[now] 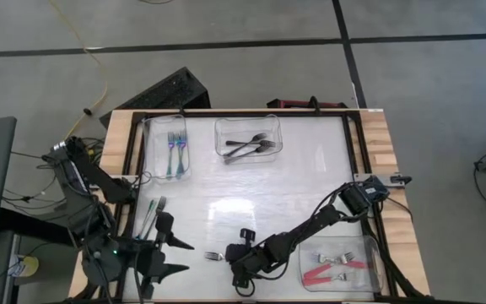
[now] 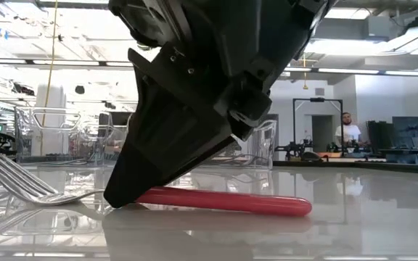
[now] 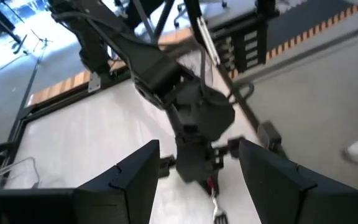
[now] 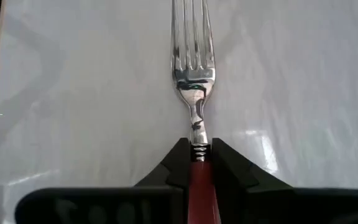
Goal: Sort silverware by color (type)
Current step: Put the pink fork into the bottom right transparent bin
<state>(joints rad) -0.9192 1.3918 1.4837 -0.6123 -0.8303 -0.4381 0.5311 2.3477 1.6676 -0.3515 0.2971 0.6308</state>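
A red-handled fork (image 4: 192, 74) lies on the table near its near edge, tines toward the table's left (image 1: 213, 255). My right gripper (image 4: 197, 168) is shut on it; it also shows in the high view (image 1: 230, 256) and the low view (image 2: 122, 199). My left gripper (image 1: 184, 257) is open and empty just left of the fork, and its two fingers frame the right gripper in the left wrist view (image 3: 197, 186). Loose forks (image 1: 150, 215) lie flat on the table at the left. My right gripper pinches the fork's red handle at its tine end (image 4: 197, 169), just behind the metal neck, between its two fingers. The fingers (image 2: 133, 188) slant down from above and from the table's right, in line with the fork. The handle (image 2: 223, 201) lies on the table.
A clear tub with blue-handled forks (image 1: 175, 152) stands at the far left. A tub with black-handled forks (image 1: 247, 148) stands at the far middle. A tub with red-handled forks (image 1: 336, 266) stands at the near right. A person (image 2: 347, 130) stands far behind the table.
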